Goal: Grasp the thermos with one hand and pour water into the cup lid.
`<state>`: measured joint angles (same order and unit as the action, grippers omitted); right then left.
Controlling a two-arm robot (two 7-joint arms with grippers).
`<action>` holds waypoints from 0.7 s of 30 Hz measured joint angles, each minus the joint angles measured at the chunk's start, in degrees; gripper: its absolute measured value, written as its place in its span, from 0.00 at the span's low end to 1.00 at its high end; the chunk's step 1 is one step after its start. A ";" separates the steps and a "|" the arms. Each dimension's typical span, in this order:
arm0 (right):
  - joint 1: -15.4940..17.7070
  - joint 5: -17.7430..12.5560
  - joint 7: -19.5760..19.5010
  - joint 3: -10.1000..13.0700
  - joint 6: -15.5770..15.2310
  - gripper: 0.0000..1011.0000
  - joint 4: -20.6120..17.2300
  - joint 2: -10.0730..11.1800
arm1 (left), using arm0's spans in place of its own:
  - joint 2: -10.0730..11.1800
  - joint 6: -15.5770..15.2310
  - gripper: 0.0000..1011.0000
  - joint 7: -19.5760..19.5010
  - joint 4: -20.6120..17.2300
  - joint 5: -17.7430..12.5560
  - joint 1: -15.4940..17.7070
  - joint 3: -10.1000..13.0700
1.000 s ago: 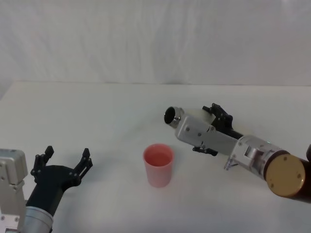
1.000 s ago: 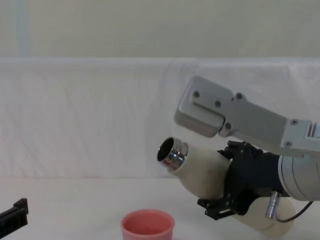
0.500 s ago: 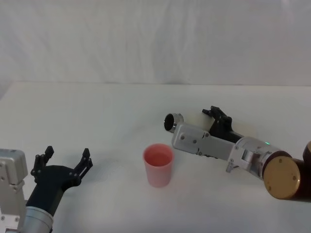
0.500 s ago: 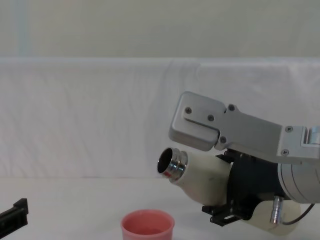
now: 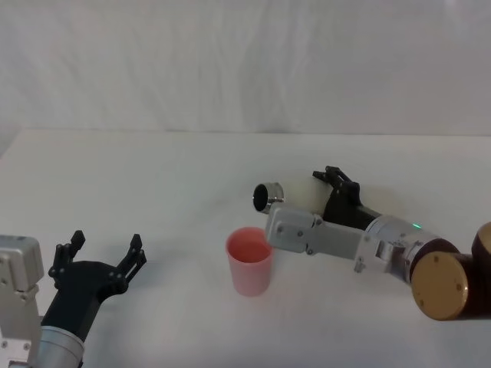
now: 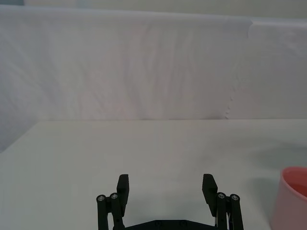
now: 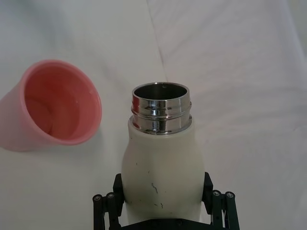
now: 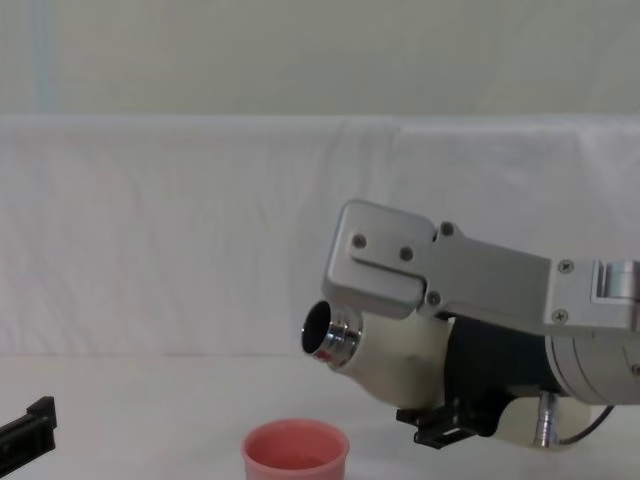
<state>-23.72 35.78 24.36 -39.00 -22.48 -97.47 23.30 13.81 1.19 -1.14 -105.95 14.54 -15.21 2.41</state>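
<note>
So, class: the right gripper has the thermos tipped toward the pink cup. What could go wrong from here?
1. The thermos mouth sits beside and above the cup lid, not over it, so water may land on the table.
2. The cup lid is small and light; a low neck could knock it over.
3. The right gripper holds the smooth body around its middle, so it could slip. The left gripper rests open, away.

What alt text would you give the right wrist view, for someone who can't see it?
The right gripper holds the cream-white thermos, its open steel neck pointing sideways. The pink cup lid stands off to one side, not under the neck.
</note>
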 joint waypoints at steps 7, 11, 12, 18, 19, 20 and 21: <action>-0.01 2.96 -0.24 -0.81 1.68 0.95 0.38 -0.15 | 0.00 0.00 0.99 0.00 0.00 0.00 0.00 0.00; 0.11 4.52 -0.14 -1.05 1.76 0.95 0.37 -0.27 | 0.00 0.00 0.99 0.00 0.00 0.00 0.00 0.00; 0.14 4.77 -0.12 -1.09 1.75 0.95 0.35 -0.28 | 0.00 0.00 0.99 0.00 0.00 0.00 0.00 0.00; 0.42 7.42 0.21 -1.53 1.49 0.95 0.22 -0.43 | 0.00 0.00 0.99 0.00 0.00 0.00 0.00 0.00; 0.48 8.06 0.26 -1.59 1.47 0.95 0.22 -0.50 | 0.00 0.00 0.99 0.00 0.00 0.00 0.00 0.00; 0.53 8.36 0.28 -1.62 1.47 0.95 0.22 -0.55 | 0.00 0.00 0.99 0.00 0.00 0.00 0.00 0.00; 0.57 8.66 0.29 -1.65 1.47 0.95 0.21 -0.61 | 0.00 0.00 0.99 0.00 0.00 0.00 0.00 0.00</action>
<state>-23.15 44.45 24.66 -40.65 -21.02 -97.26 22.70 13.80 1.19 -1.14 -105.95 14.54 -15.21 2.41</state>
